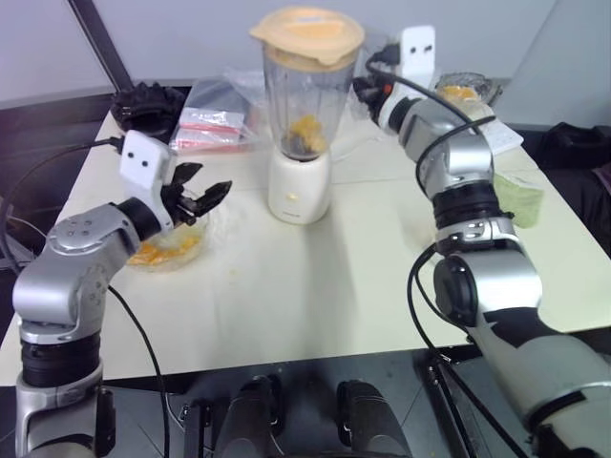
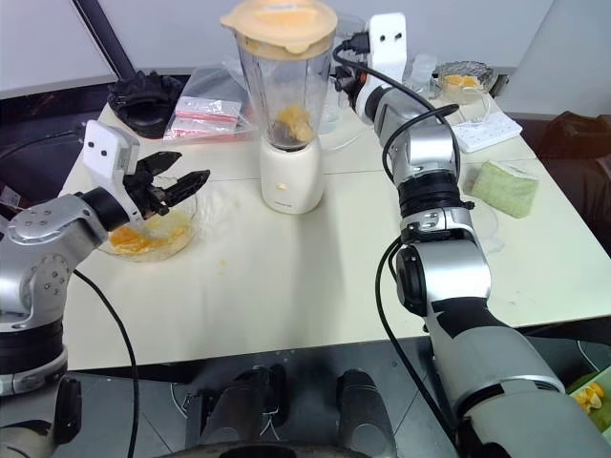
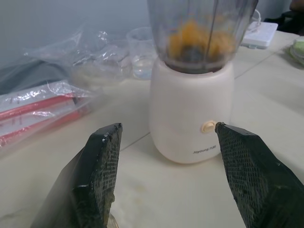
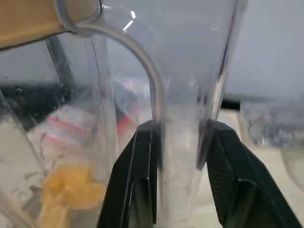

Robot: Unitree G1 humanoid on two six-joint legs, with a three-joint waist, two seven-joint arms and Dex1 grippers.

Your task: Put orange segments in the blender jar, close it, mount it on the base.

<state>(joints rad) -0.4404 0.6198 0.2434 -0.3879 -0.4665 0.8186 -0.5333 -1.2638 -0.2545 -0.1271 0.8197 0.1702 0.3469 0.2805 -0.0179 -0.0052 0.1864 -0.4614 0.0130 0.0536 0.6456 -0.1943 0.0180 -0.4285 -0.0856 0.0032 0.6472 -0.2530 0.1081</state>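
The lidded jar (image 1: 307, 100), orange segments (image 1: 307, 132) inside, sits on the base (image 1: 298, 186). The right gripper (image 4: 179, 178) pinches the jar's handle. The left gripper (image 3: 166, 175), spread and empty, faces the base just ahead. Mounting looks finished; next, probably, release the handle.

The blender jar (image 1: 304, 100) is clear with a pale orange lid (image 1: 307, 32), yellow-orange orange segments (image 1: 307, 132) inside (wet-looking). The base (image 1: 299, 188) is cream-white, the counter (image 1: 315, 277) pale cream. The black fingers (image 3: 102, 161) carry a fine grid texture.
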